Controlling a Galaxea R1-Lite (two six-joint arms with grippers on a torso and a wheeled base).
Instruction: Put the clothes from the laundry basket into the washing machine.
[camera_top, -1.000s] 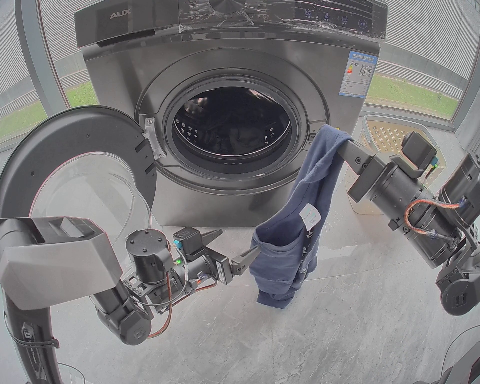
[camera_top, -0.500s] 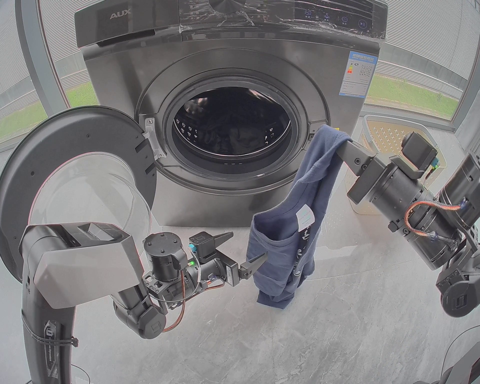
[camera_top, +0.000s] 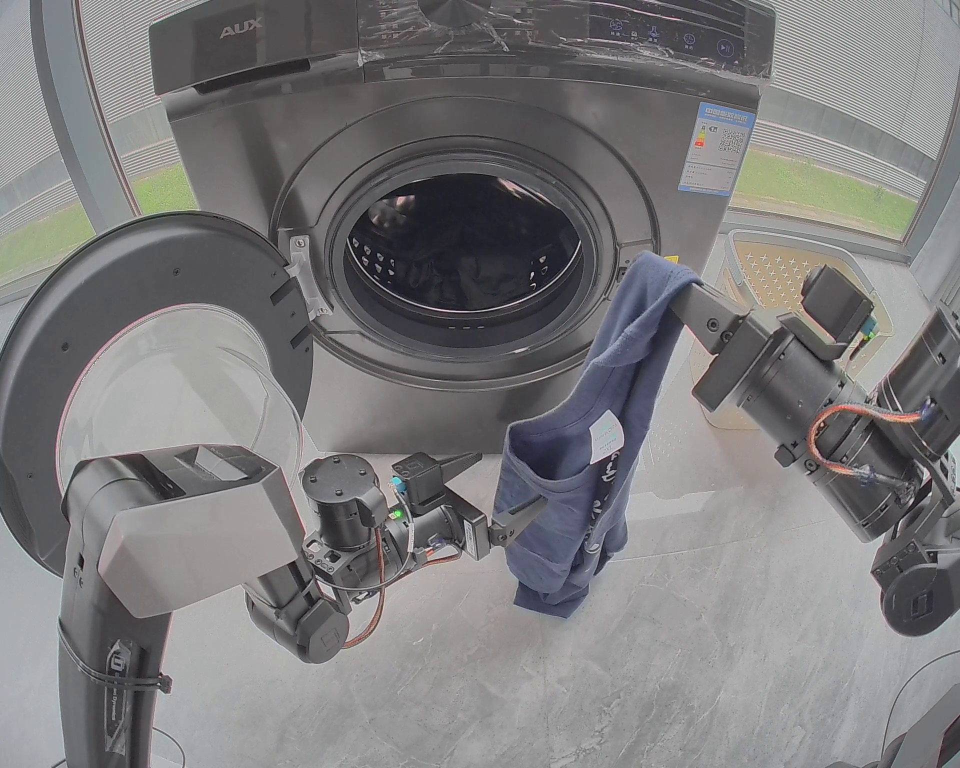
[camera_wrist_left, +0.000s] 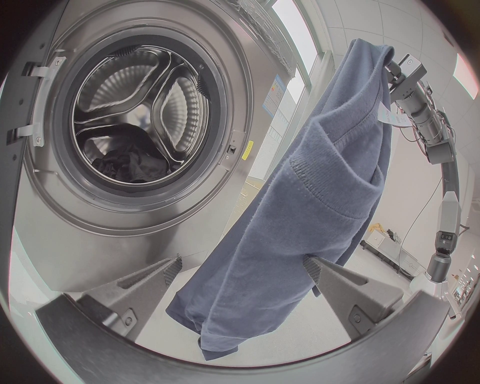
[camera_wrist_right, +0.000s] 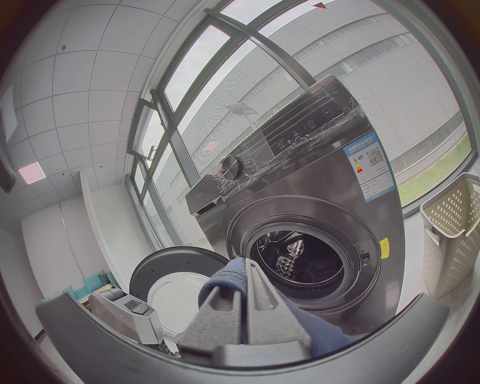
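A blue garment hangs in front of the washing machine, to the right of its open drum. My right gripper is shut on the garment's top edge, seen up close as blue cloth pinched in the right gripper. My left gripper is open low on the garment's left side. From the left wrist, the garment hangs between the spread fingers of the left gripper. Dark clothes lie in the drum.
The round door is swung open to the left of the drum. A beige laundry basket stands right of the machine, behind my right arm, and shows again as the basket. Grey tiled floor lies in front.
My left arm has moved right toward the hanging garment, bringing its open fingers around the lower fold. The right gripper has stayed put holding the top.
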